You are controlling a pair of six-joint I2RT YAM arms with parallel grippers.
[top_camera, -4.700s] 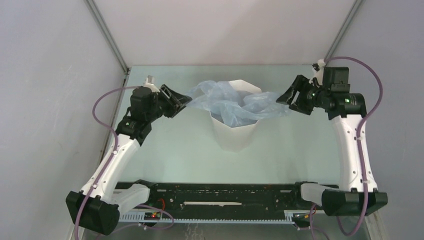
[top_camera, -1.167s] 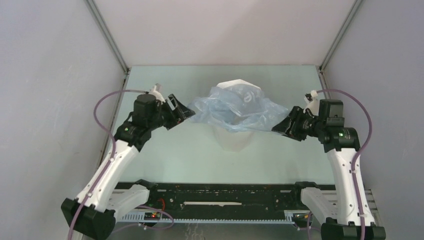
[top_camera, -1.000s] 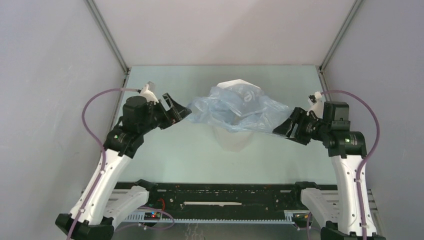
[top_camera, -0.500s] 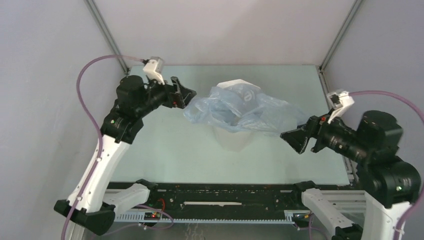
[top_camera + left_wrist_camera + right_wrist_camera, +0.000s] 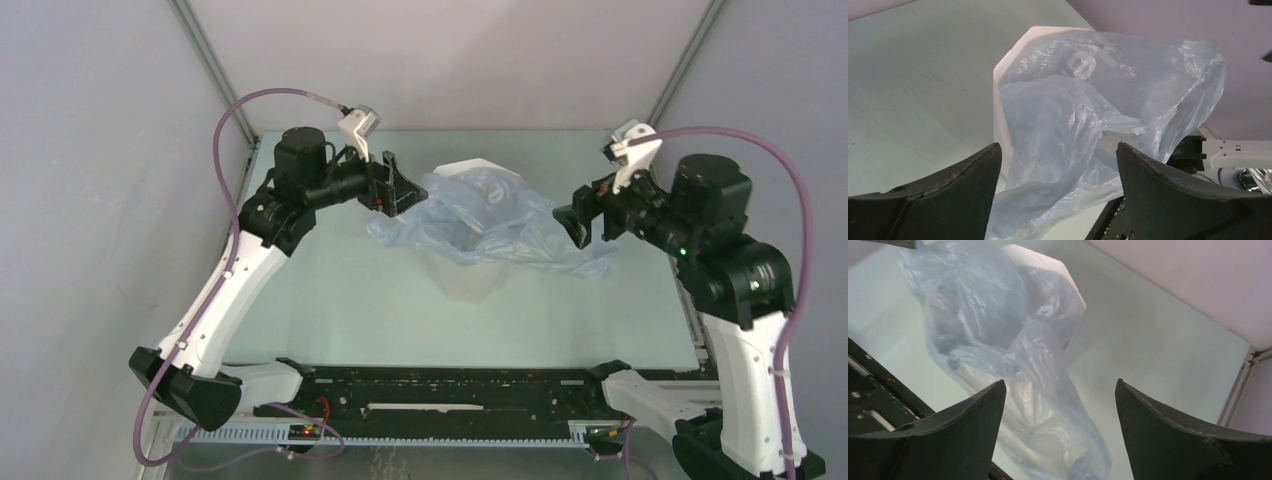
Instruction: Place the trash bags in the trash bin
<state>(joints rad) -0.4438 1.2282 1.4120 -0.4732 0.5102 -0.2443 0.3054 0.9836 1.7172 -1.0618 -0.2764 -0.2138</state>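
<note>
Your bag (image 5: 480, 225) is draped over the bin (image 5: 468, 282) mouth, sagging partly in, with flaps spilling off both sides, the right one lowest. The left end effector (image 5: 398, 190) and right end effector (image 5: 578, 222) hang wide open beside it, holding nothing. Looks like the stuffing step to me: grab those flaps and push them down inside. The walls (image 5: 100, 200) sit close either side; the worktop (image 5: 330, 300) out front has room.

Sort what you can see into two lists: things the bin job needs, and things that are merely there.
Job: blue bag, draped over the white bin; left gripper and right gripper, both open.
Merely there: table, purple cables, black rail.
</note>
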